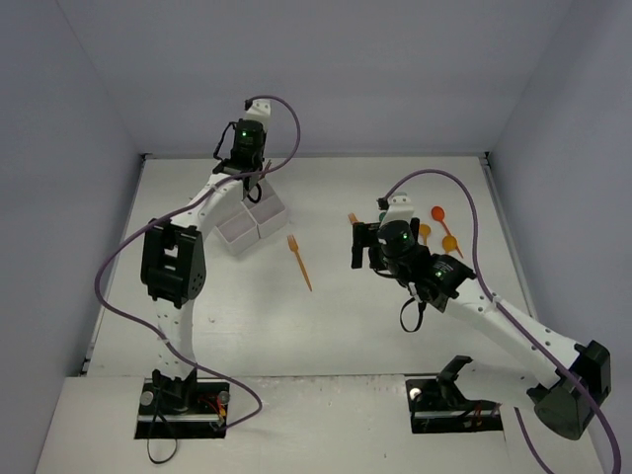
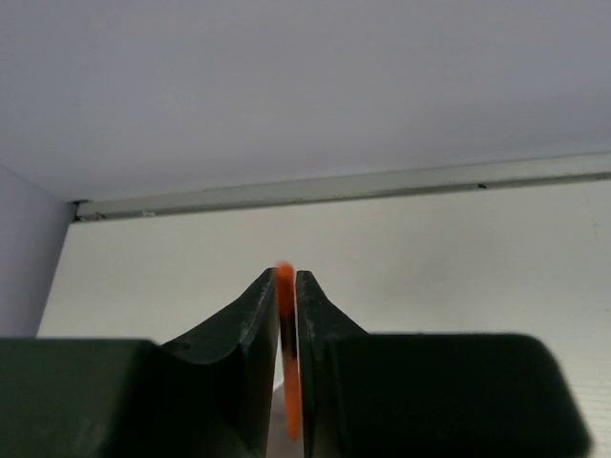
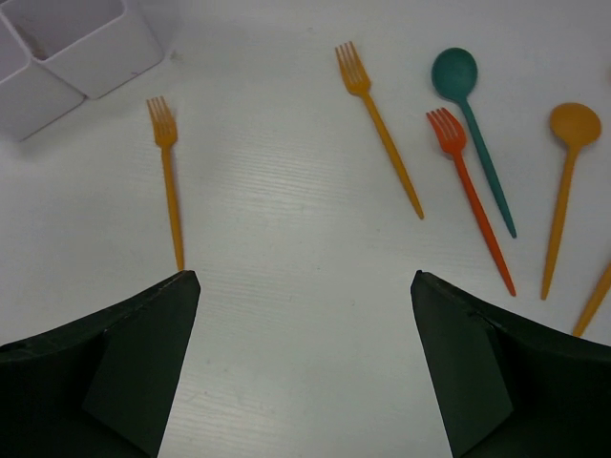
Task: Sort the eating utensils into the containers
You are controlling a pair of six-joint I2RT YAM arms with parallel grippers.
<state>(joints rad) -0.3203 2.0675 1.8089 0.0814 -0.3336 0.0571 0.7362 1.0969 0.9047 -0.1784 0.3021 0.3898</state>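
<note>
L arm reaches to the far-left of the table (image 1: 326, 336). The left gripper (image 1: 251, 188) hangs over the white tray (image 1: 237, 229). L wrist view: jaws pressed onto a thin orange utensil (image 2: 289, 401), seen edge-on and upright betw. the pads. Type (fork/knife/spoon) can't tell. Whether its lower end is inside a compartment, can't tell.

R arm at mid-right. The right gripper (image 3: 304, 281) is above bare tabletop, jaws spread wide.

Loose items, R wrist view, all lying flat:
- yellow-orange fork (image 3: 169, 181), tines toward the tray corner, near it but apart. In the top view it lies betw. the two arms.
- orange fork (image 3: 379, 129), mid-frame, well apart from the first.
- red-orange fork (image 3: 473, 200), just beside the teal spoon (image 3: 471, 124); no clear contact.
- orange spoon (image 3: 568, 181), further right.
- orange handle (image 3: 594, 301), cut off by the frame edge, type unclear.
</note>
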